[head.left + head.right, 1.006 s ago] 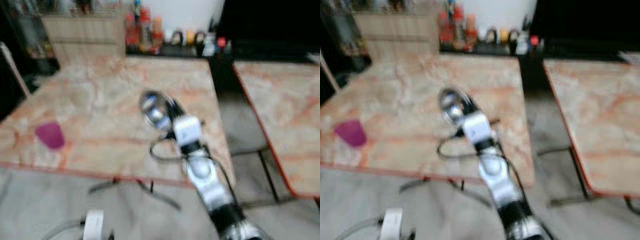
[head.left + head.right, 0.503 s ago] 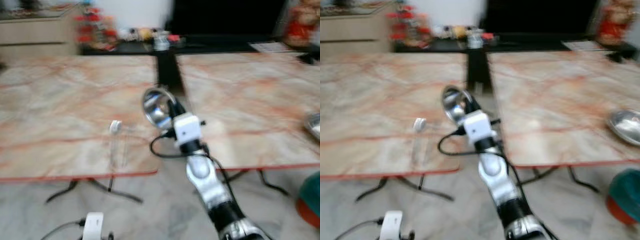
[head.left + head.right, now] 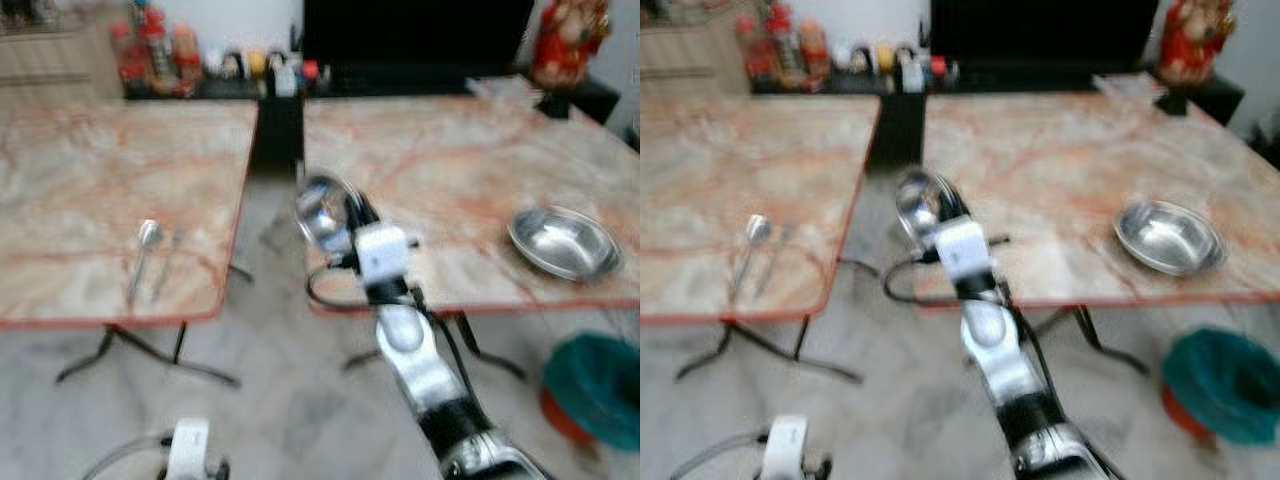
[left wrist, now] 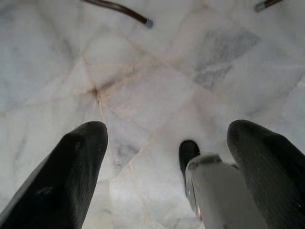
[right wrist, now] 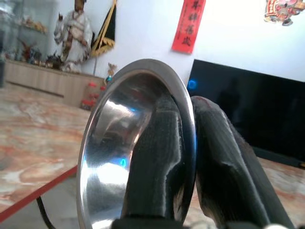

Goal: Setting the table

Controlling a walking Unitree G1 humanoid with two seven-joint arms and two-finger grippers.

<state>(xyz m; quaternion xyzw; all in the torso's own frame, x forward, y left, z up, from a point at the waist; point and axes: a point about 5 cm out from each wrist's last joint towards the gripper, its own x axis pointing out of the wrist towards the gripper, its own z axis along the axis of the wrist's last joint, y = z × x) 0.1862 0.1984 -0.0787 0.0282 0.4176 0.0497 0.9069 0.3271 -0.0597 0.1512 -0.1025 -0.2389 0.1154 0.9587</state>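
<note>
My right gripper is raised in front of me, shut on the rim of a shiny steel bowl held on edge; the right wrist view shows the bowl's rim pinched between the two black fingers. A second steel bowl rests near the front edge of the right marble table. A spoon and another utensil lie on the left marble table. My left gripper hangs open above the marble floor.
A gap of floor runs between the two tables. Bottles and jars line a dark shelf at the back beside a black screen. A teal and orange bin stands on the floor at the right.
The camera has swung right: the left table slid leftwards, and the right table with its steel bowl and the teal bin came further into view. My right gripper keeps hold of the bowl.
</note>
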